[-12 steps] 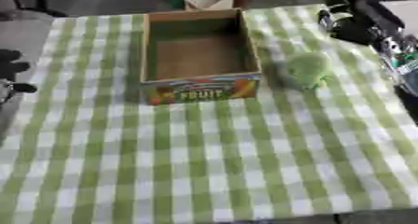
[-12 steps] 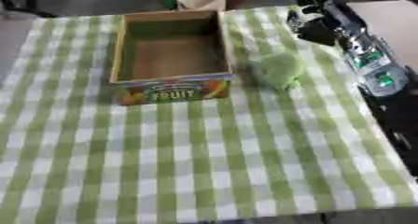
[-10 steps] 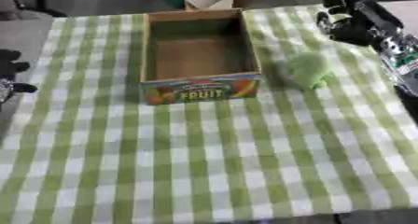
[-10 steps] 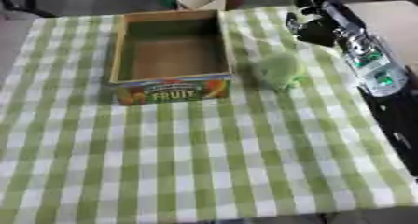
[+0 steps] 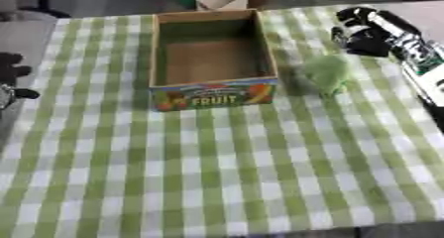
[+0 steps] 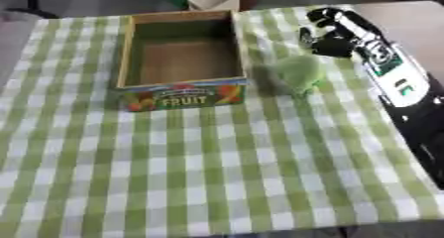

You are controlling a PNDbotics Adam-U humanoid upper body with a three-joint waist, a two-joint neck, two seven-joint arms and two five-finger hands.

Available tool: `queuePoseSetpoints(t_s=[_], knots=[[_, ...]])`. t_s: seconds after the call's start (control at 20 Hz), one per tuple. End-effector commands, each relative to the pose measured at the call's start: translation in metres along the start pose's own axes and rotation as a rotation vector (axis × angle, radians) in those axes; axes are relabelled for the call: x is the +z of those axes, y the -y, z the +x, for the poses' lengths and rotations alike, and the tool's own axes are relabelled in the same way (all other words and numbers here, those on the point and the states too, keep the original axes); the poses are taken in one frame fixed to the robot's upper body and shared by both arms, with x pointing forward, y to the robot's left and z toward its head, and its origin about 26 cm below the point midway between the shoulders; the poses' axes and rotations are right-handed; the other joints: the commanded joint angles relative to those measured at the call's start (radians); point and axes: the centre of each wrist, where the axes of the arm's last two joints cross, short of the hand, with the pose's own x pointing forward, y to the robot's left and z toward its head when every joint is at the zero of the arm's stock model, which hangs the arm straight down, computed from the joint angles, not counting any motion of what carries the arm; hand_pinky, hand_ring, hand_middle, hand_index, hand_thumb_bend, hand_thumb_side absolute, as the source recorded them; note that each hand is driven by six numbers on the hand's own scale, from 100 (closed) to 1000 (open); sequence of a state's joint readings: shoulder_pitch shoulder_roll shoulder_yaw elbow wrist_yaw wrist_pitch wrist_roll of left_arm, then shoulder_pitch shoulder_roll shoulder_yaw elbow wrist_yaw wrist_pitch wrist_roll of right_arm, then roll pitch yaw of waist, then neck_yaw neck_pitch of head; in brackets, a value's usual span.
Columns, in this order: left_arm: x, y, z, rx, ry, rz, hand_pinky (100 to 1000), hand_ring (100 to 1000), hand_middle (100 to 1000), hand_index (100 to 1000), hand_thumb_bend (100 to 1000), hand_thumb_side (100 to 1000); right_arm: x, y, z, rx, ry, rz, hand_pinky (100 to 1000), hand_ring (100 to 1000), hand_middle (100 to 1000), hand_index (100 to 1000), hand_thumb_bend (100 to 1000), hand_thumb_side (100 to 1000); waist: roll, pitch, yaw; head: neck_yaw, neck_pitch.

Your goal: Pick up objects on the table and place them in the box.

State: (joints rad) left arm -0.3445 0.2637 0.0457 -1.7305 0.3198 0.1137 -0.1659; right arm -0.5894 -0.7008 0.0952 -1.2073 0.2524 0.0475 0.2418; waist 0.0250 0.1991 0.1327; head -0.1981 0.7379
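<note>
Right hand up at the far right of the table, black, fingers bent in a little. Too blurry to tell if open or closed. Holding nothing. Not touching the green thing, but near it, just past its far side.

Green thing sitting on the cloth, just right of the box, close to the box's right wall but not touching. Looks round and lumpy, pale green, maybe a toy veggie or a soft ball. Hard to say more. Probably light. May be soft, so could squish a bit. May roll if bumped from the side. Best to come down from above and close on both sides, around the fat middle.

Box open on top, brown inside, nothing in it. "FRUIT" on the front side. Walls look tall enough to keep the green thing in, so a lift up and over the right wall needed before letting go.

Left hand only a dark bit at the left edge, off the cloth, well away from everything. Fingers not clear.

Nothing picked up yet. Next: drop the right hand down and toward the green thing, then close around it.
</note>
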Motion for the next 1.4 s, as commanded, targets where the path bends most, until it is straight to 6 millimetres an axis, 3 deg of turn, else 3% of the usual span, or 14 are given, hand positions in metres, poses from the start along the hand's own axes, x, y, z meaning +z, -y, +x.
queuePoseSetpoints(t_s=[0.05,0.5,0.85,1.4], knots=[[-0.002,-0.002,0.009,-0.017,0.027,-0.006,599,784,734,727,200,201,0.002,0.015,-0.001,0.075,-0.016,0.010,829,925,876,917,122,538,-0.001,-0.013,0.002,-0.004,-0.001],[-0.002,-0.002,0.009,-0.019,0.023,-0.008,599,785,735,729,200,204,0.002,0.005,-0.008,0.127,-0.031,0.110,841,941,892,928,185,624,-0.001,-0.011,0.001,-0.004,0.001],[-0.002,-0.002,0.008,-0.018,0.022,-0.009,599,785,736,729,199,206,0.003,0.006,-0.001,0.162,0.028,0.221,849,945,896,935,221,685,-0.001,-0.011,0.000,-0.004,0.001],[-0.002,-0.002,0.008,-0.018,0.022,-0.009,599,786,736,729,200,205,0.003,0.010,0.012,0.358,0.044,0.412,869,948,917,946,379,723,-0.001,-0.011,0.001,-0.005,0.002]])
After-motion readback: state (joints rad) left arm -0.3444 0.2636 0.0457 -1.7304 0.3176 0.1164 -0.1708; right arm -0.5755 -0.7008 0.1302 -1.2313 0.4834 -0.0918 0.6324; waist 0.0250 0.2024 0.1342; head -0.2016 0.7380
